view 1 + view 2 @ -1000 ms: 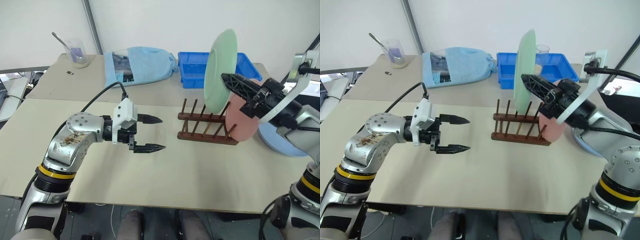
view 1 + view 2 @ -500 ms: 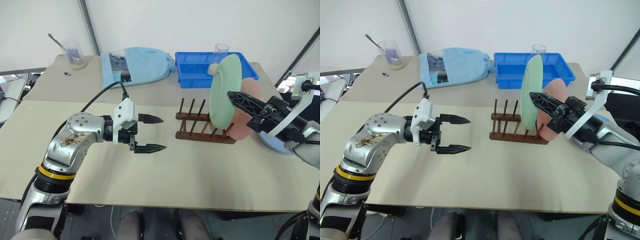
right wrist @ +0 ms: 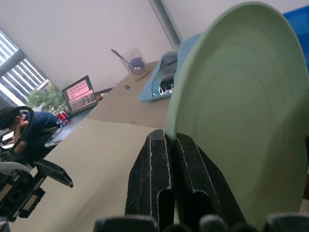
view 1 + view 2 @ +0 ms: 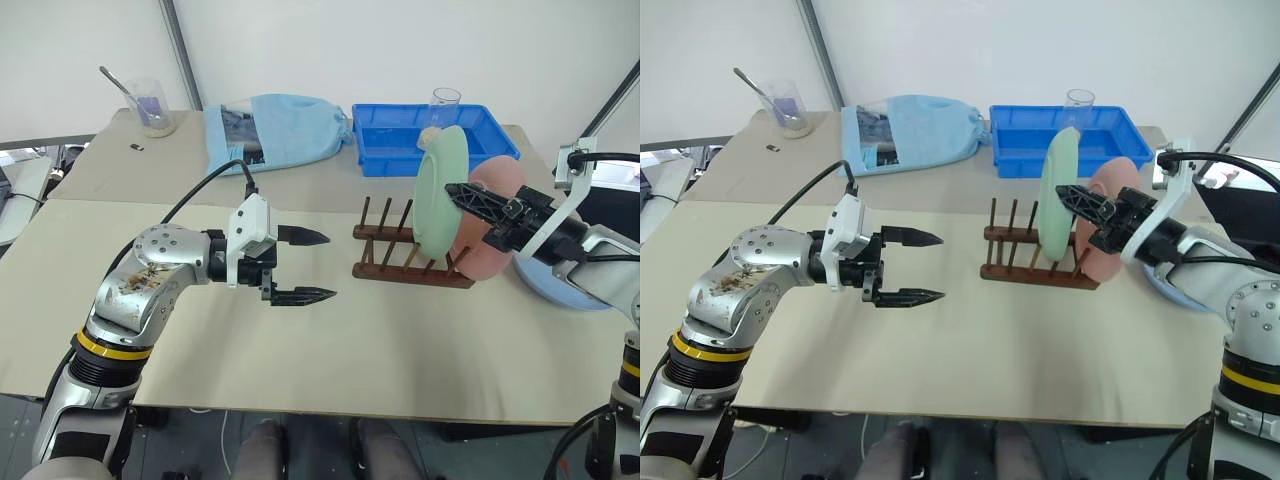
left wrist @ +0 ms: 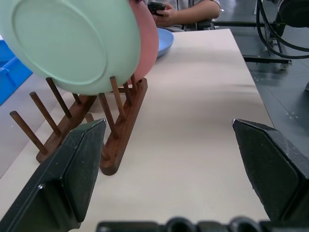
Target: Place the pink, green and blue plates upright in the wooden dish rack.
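Right gripper point(image 4: 1076, 200) clamps green plate point(image 4: 441, 190) by rim, upright over wooden dish rack point(image 4: 412, 256), pink plate point(image 4: 488, 225) racked at its 3 o'clock. Lower rim squarely between pegs before release. Left gripper point(image 4: 303, 266) spread, empty.

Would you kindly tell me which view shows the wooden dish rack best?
The left eye view: the wooden dish rack shows both rails and its free pegs. The right eye view shows much the same; the left wrist view sees it end-on under the green plate.

bright even indoor light, soft faint shadows on table point(image 4: 400, 330), sharp views, no glare.
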You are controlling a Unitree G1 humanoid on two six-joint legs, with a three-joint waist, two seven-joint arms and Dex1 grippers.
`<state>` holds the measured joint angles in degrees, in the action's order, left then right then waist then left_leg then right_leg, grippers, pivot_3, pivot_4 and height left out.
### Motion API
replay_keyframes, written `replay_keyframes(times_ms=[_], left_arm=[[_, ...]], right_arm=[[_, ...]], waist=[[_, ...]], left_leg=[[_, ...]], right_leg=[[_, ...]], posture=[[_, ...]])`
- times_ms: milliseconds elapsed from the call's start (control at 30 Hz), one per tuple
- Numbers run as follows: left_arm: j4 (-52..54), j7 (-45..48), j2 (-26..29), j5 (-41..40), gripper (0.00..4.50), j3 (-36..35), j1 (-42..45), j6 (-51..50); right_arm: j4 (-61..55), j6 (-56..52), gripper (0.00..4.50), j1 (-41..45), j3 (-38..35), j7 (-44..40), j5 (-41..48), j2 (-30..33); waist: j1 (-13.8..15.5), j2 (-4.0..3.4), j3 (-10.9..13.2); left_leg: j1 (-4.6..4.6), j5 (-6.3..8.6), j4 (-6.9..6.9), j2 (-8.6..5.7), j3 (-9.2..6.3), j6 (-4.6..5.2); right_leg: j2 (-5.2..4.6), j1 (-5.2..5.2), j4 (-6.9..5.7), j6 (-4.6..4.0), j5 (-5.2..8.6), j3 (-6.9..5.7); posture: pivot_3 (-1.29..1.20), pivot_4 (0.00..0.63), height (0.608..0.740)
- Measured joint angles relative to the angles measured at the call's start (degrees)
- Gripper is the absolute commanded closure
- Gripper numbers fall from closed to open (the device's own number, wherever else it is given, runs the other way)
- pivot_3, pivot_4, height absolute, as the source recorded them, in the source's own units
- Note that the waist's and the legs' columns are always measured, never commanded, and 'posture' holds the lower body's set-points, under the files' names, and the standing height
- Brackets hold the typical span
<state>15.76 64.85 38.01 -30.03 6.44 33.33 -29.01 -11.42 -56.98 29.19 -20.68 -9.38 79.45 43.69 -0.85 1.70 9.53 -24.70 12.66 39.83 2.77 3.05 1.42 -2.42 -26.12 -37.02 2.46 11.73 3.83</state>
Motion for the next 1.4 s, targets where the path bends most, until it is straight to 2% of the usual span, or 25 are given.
replay_keyframes(times_ms=[300, 400, 567, 667, 800, 900, 967, 1067, 1133, 1200, 1400], left_arm=[[0.3, -1.1, -0.3, -1.6, 0.0, -0.4, 0.0, -0.2], [0.3, -1.2, -0.8, -1.7, 0.0, -0.4, 0.0, -0.4], [0.7, -1.3, -1.4, -1.8, 0.0, -0.4, 0.0, -1.5], [1.1, -1.1, -1.6, -2.1, 0.0, -0.3, 0.1, -2.4], [1.9, -0.2, -1.6, -3.7, 0.0, 0.2, 0.2, -3.9], [3.0, 0.9, -1.0, -5.9, 0.0, 0.6, 0.6, -6.8], [3.6, 1.6, -0.6, -7.0, 0.0, 0.8, 0.9, -8.3], [3.7, 1.7, -1.8, -7.1, 0.0, 1.4, 1.9, -8.2], [3.8, 2.0, -2.4, -7.1, 0.0, 1.8, 2.2, -8.2], [4.0, 2.4, -2.2, -7.1, 0.0, 2.3, 2.2, -8.2], [5.3, 2.8, -2.0, -6.2, 0.0, 3.5, 1.4, -7.8]], right_arm=[[1.1, 0.2, 1.02, 3.1, 0.2, 0.0, -4.9, 0.0], [1.0, 1.5, 0.01, 6.4, -0.1, -0.2, -7.9, 0.7], [0.4, 2.8, 0.01, 7.8, -5.4, -4.4, -10.3, 7.9], [-0.2, 2.8, 0.01, 3.5, -11.4, -7.2, -11.3, 12.7], [-1.3, 2.1, 0.01, -11.9, -20.6, -16.1, -17.2, 19.6], [-2.8, 3.3, 0.01, -28.7, -28.0, -27.5, -26.3, 23.0], [-3.1, 5.7, 0.01, -37.5, -30.0, -34.3, -33.2, 23.5], [-4.0, 14.7, 0.01, -47.6, -25.8, -39.6, -44.9, 23.6], [-2.1, 20.7, 0.01, -48.6, -19.7, -40.3, -51.0, 23.1], [1.7, 26.1, 0.01, -45.8, -13.4, -40.0, -55.7, 22.5], [16.5, 38.4, 0.01, -30.0, 3.4, -37.9, -67.0, 19.7]], waist=[[0.0, 0.0, 0.0], [0.0, 0.0, 0.0], [0.5, 0.0, 0.0], [0.8, 0.0, 0.0], [1.0, -0.01, 0.0], [1.1, -0.04, 0.0], [1.0, -0.08, 0.0], [0.1, -0.1, -0.1], [-0.5, -0.09, -0.1], [-1.0, -0.11, -0.1], [-1.5, -0.11, -0.1]], left_leg=[[-0.01, 0.0, -0.01, -0.01, 0.01, 0.0], [0.0, 0.0, -0.01, 0.0, 0.03, 0.0], [-0.06, 0.0, -0.03, -0.03, 0.02, 0.0], [-0.13, 0.01, -0.03, -0.04, 0.01, 0.02], [-0.16, 0.01, 0.01, -0.06, 0.04, 0.02], [-0.05, 0.01, 0.0, -0.06, 0.04, 0.01], [0.07, 0.01, 0.04, -0.04, 0.07, 0.01], [0.35, 0.0, 0.05, -0.05, 0.13, 0.0], [0.53, 0.01, 0.05, -0.05, 0.16, -0.01], [0.57, 0.01, 0.03, -0.06, 0.17, -0.01], [0.55, 0.01, -0.06, -0.08, 0.11, 0.0]], right_leg=[[0.0, -0.01, 0.0, 0.01, 0.0, 0.01], [0.0, -0.02, 0.0, 0.02, -0.01, 0.01], [-0.04, -0.03, 0.07, 0.01, 0.0, -0.01], [-0.05, -0.01, 0.2, 0.02, -0.02, 0.0], [-0.05, -0.02, 0.22, 0.1, -0.03, 0.05], [-0.04, 0.06, 0.19, 0.12, 0.0, 0.06], [-0.03, 0.13, 0.18, -0.08, 0.12, 0.08], [-0.03, 0.37, 0.17, -0.19, 0.18, 0.15], [-0.04, 0.52, 0.19, -0.19, 0.18, 0.18], [-0.03, 0.54, 0.17, -0.2, 0.18, 0.2], [0.01, 0.53, 0.15, -0.25, 0.23, 0.19]], posture=[[0.0, 0.15, 0.696], [0.0, 0.15, 0.696], [0.0, 0.15, 0.696], [0.0, 0.15, 0.696], [0.0, 0.15, 0.696], [0.0, 0.15, 0.696], [0.0, 0.15, 0.696], [0.0, 0.15, 0.696], [0.0, 0.15, 0.696], [0.0, 0.15, 0.696], [0.0, 0.15, 0.696]])
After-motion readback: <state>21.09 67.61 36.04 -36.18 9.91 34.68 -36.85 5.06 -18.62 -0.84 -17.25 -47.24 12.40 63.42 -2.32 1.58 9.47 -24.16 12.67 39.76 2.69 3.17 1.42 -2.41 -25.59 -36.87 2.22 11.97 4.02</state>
